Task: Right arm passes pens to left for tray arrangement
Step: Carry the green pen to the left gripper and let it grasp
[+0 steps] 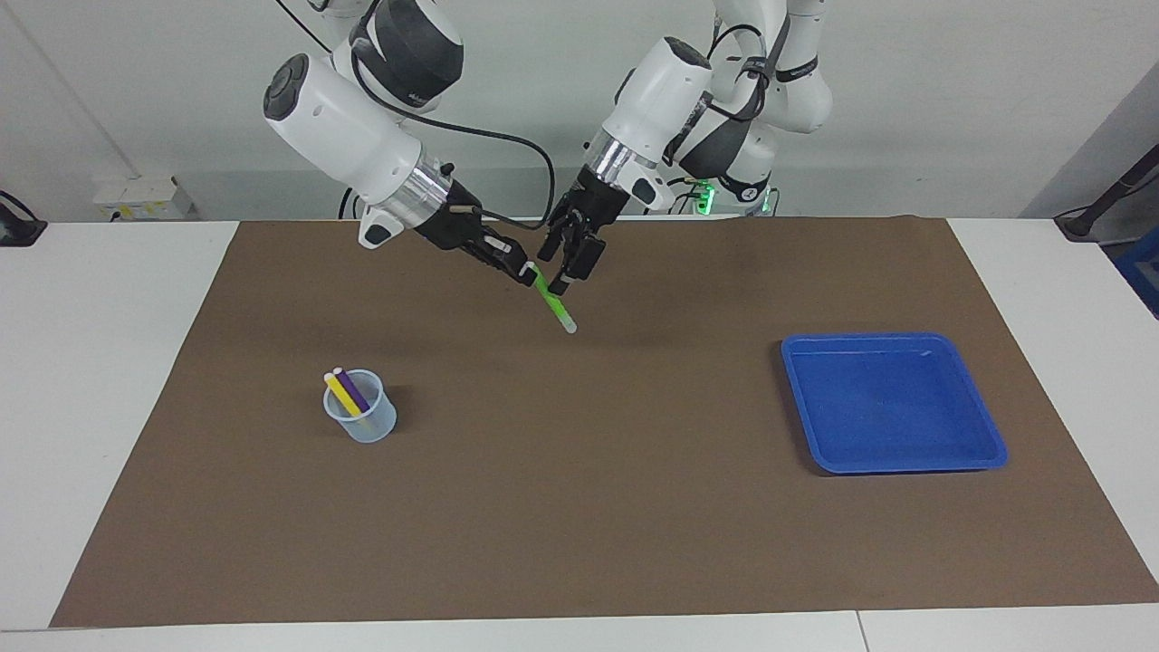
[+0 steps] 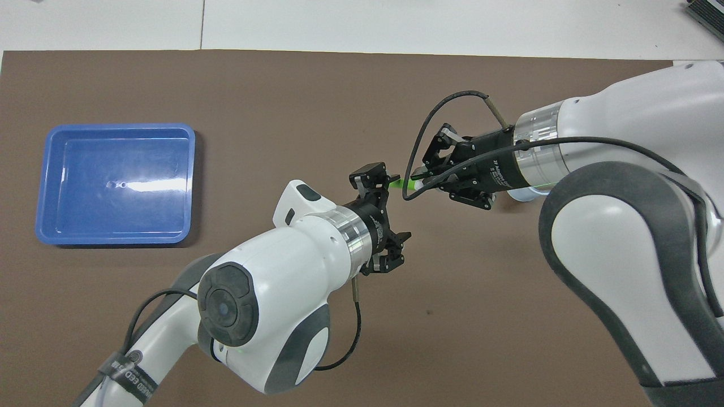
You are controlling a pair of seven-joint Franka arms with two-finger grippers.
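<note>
My right gripper (image 1: 528, 270) (image 2: 416, 176) is shut on the upper end of the green pen (image 1: 557, 308) (image 2: 396, 182), which slants down over the middle of the mat, its pale end lowest. Right beside it, my left gripper (image 1: 569, 270) (image 2: 390, 206) is open, with its fingers at the pen's upper part; I cannot tell if they touch it. The yellow pen (image 1: 342, 395) and the purple pen (image 1: 353, 391) stand in a translucent cup (image 1: 360, 421) toward the right arm's end. The blue tray (image 1: 892, 403) (image 2: 113, 183) lies empty toward the left arm's end.
A brown mat (image 1: 579, 507) (image 2: 317, 102) covers most of the white table. A black cable loops from the right wrist (image 2: 441, 107) above the handover spot. In the overhead view the right arm hides the cup.
</note>
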